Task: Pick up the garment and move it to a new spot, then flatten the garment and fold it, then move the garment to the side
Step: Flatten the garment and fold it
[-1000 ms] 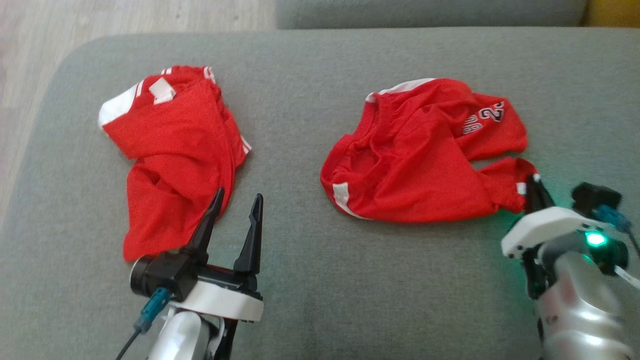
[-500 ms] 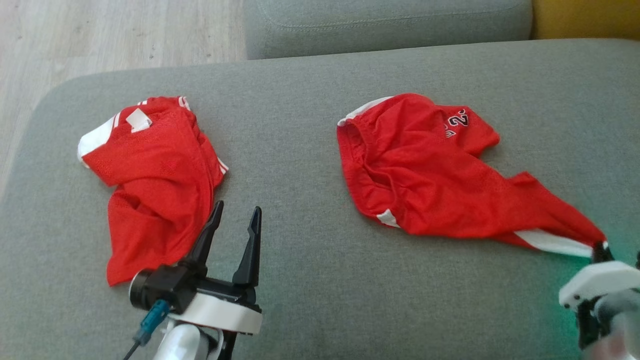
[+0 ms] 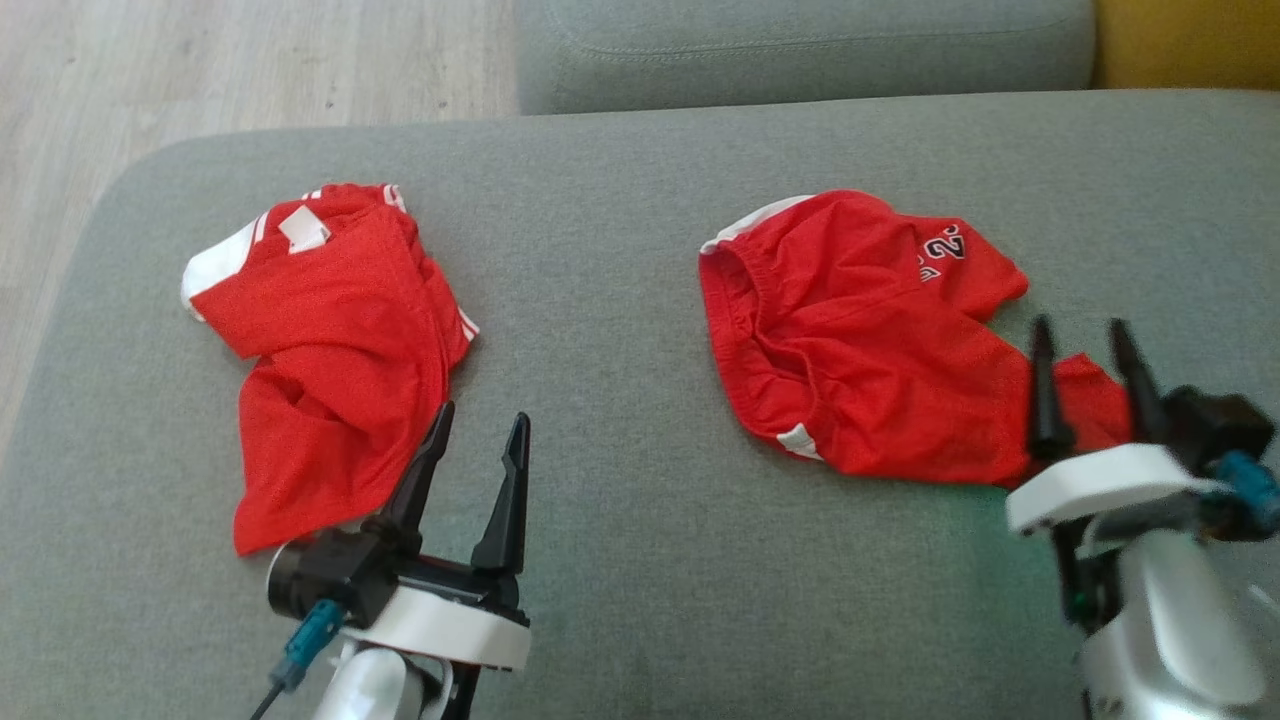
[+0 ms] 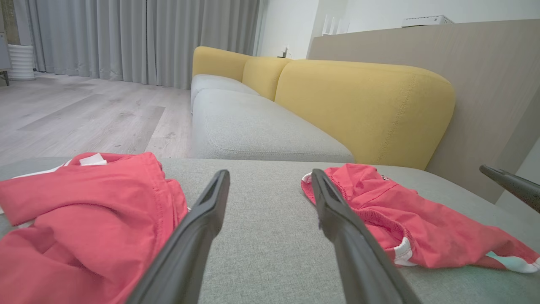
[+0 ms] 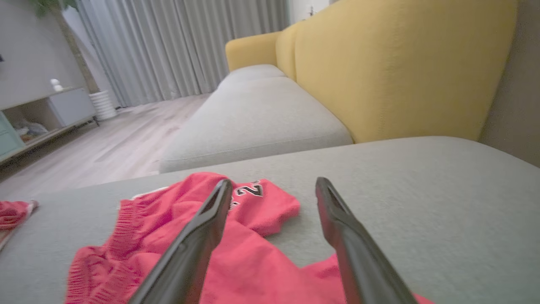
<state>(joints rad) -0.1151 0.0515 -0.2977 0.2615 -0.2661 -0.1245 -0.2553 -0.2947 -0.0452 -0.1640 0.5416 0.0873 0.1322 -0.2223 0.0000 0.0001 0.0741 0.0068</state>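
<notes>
Two red pieces of clothing are seen on the grey sofa seat (image 3: 620,300). The numbered red shorts (image 3: 860,330) are taken to be the thing to move. They are bunched up and folded over on themselves.

The right gripper (image 3: 1079,324) is held over their near right corner. Its jaws are spread wide, and nothing is held between them. The left gripper (image 3: 482,412) is held well to the left of the shorts. Its jaws are spread and empty too, just beside the striped red garment (image 3: 330,360).

If the shorts are pinched where the cloth is doubled, two layers could be lifted at once. Then they could not be laid flat. A small pinch of thin cloth could also be lost. If the shorts are dragged left, they could be mixed up with the striped garment.

The seat is soft and woven, so cloth may be snagged a little. A yellow backrest (image 4: 363,105) is seen behind the shorts. A pale wood floor (image 3: 250,70) and grey curtains (image 4: 126,38) are seen far to their left.
</notes>
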